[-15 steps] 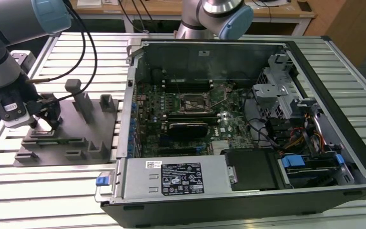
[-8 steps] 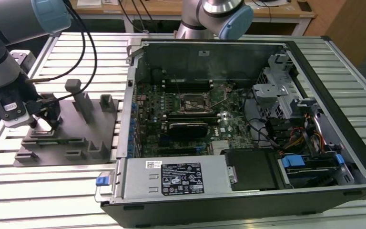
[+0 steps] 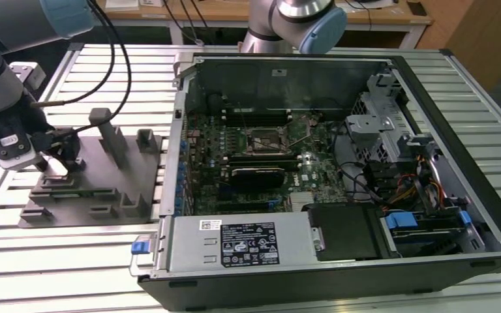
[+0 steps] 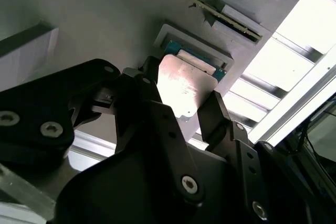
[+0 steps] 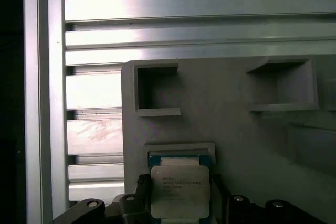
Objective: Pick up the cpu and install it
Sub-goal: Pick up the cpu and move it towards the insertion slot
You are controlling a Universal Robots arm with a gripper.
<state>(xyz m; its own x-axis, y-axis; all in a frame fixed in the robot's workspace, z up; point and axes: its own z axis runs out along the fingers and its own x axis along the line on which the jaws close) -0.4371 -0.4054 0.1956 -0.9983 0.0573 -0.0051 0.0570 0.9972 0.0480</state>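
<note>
The cpu (image 5: pixel 180 190), a small square chip with a shiny silver top, sits at a shallow square pocket of the grey holder block (image 3: pixel 94 195) on the exterior view's left. In the second wrist view the cpu (image 4: pixel 185 82) lies between two black fingers (image 4: pixel 152 95) that press on its opposite edges. My gripper (image 3: pixel 57 164) is down over that pocket, shut on the cpu. The metal-framed socket (image 3: pixel 263 139) on the motherboard stands apart, inside the open computer case.
The open computer case (image 3: pixel 425 85) fills the exterior view's right, with cables, drive bays and a power supply (image 3: pixel 242 244) inside. Upright posts (image 3: pixel 111 140) rise from the holder block close to the gripper. A second arm's base (image 3: pixel 299 23) stands behind the case. Slatted aluminium table (image 3: pixel 76 274).
</note>
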